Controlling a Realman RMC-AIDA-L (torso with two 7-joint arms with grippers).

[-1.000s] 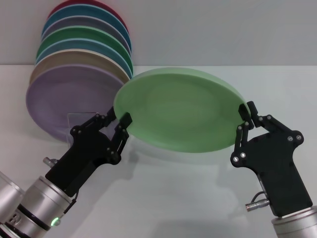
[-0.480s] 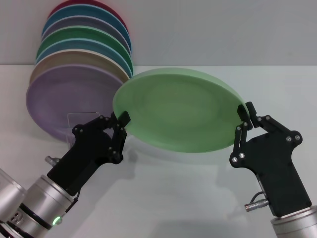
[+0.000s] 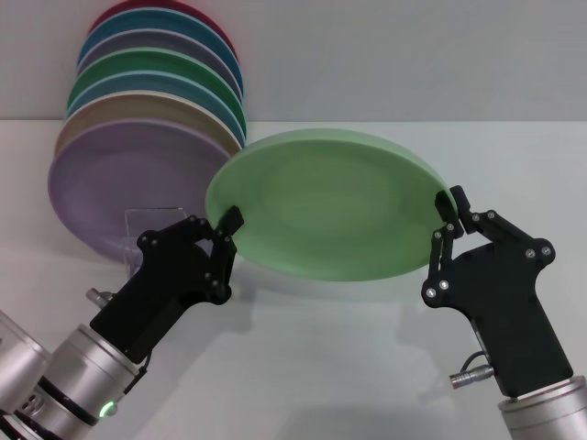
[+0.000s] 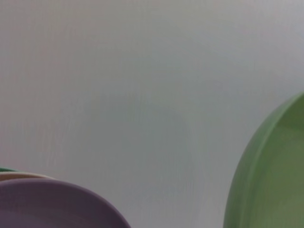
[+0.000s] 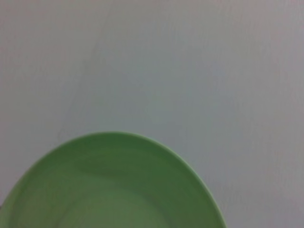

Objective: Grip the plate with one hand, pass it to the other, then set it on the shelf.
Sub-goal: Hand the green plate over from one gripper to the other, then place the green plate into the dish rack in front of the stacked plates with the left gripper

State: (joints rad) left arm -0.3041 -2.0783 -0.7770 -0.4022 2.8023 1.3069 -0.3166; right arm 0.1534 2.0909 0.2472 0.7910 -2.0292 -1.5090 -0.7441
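Two grippers on one plate (image 3: 328, 203), held tilted above table | right gripper (image 3: 447, 218) clamps right rim | left gripper (image 3: 227, 225) at left rim (clamped or not: cannot tell) | shelf (image 3: 147, 220) mostly hidden.

This looks like a robotics lab or test bench rather than anyone's kitchen. A bare white tabletop (image 3: 367, 367) fills the lower frame, running up to a plain pale grey wall (image 3: 413, 55) across the top, with no furniture or household clutter. In the upper left, a row of coloured plates (image 3: 156, 101) stands lined up like test props, and two black robot arms reach in from the bottom corners.
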